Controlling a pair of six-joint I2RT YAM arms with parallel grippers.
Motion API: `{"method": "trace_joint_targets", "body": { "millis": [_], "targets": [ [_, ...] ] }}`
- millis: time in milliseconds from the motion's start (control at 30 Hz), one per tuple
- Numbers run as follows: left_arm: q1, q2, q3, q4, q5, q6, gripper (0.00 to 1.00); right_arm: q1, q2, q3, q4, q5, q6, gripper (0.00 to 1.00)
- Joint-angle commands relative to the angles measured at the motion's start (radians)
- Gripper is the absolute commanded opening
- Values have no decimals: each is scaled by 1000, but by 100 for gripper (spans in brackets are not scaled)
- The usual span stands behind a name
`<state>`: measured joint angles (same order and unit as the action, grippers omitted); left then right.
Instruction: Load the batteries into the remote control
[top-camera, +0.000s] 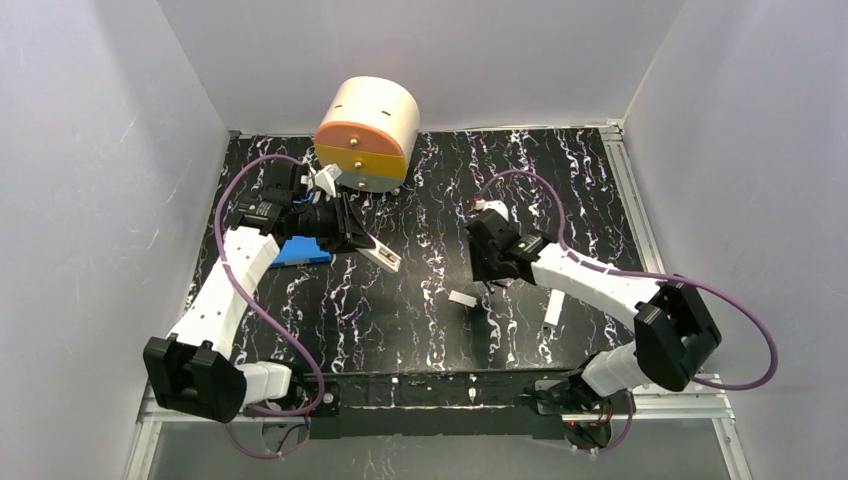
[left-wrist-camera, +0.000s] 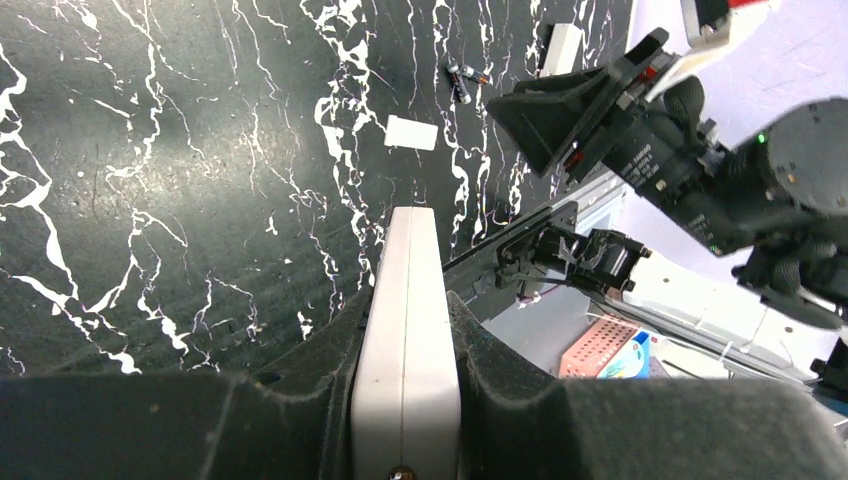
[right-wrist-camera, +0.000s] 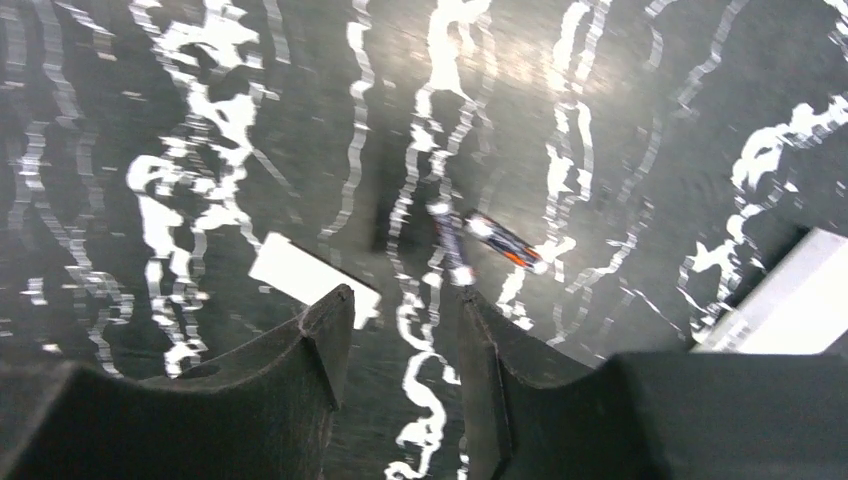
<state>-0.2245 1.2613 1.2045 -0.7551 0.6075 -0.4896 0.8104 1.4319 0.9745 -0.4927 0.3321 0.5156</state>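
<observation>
My left gripper (top-camera: 350, 228) is shut on the white remote control (top-camera: 382, 257) and holds it edge-up above the mat; in the left wrist view the remote (left-wrist-camera: 405, 330) sits clamped between the pads (left-wrist-camera: 495, 350). Two small dark batteries (right-wrist-camera: 450, 240) lie side by side on the mat just beyond my right gripper (right-wrist-camera: 405, 300), which is open, empty and hovering low over them. They also show in the left wrist view (left-wrist-camera: 462, 78) and faintly in the top view (top-camera: 497, 288) under the right gripper (top-camera: 488, 275).
A small loose white cover piece (top-camera: 462, 299) lies left of the batteries. A longer white bar (top-camera: 552, 310) lies to their right. A blue object (top-camera: 300, 250) sits under the left arm. A cream and orange cylinder (top-camera: 365, 135) stands at the back.
</observation>
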Motion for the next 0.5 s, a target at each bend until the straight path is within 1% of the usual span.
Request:
{"method": "trace_joint_targets", "body": {
  "millis": [0,67,200,333,467],
  "targets": [
    [4,-46,-25,1,63,24,0,-51,-35,-49,-73,-26,-85,49],
    [4,-48,-36,9,78,24,0,-72,-20,-50,-72,-56,-143,48],
    [4,-45,-49,27,130,24,0,-96,59,-35,-66,-105,-192,45],
    [4,-45,-51,43,189,41,0,-103,109,-13,-49,-122,-198,42],
    [4,-60,-64,81,289,84,0,-103,86,36,-56,-162,-191,41]
  ]
}}
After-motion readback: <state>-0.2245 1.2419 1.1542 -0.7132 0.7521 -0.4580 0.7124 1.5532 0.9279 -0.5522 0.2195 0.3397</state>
